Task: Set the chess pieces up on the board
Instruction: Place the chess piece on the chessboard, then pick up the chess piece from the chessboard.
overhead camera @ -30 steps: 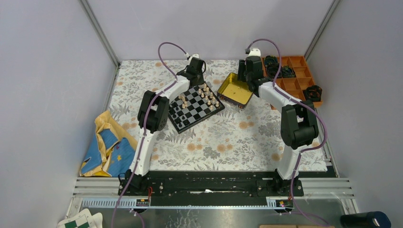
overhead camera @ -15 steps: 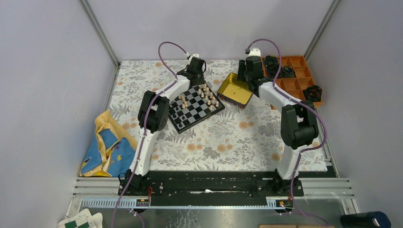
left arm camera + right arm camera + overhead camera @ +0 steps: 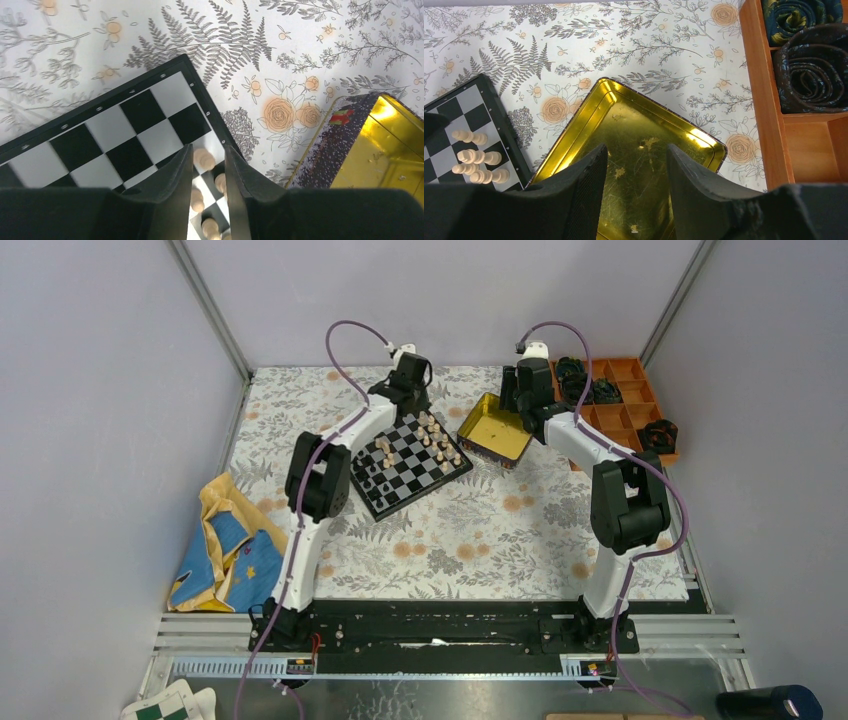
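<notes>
The left gripper (image 3: 207,148) has spread its fingers since a second ago and edged back. The tan chess pieces (image 3: 205,159) stand just past its tips, seemingly untouched, at the corner of the board (image 3: 100,135). The right gripper (image 3: 636,149) hangs parted and empty over the gold tin (image 3: 574,131).

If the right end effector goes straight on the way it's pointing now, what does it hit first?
Probably the bare inner floor of the open gold tin; the right end effector hangs open above it with nothing between. How far off is unclear.
</notes>
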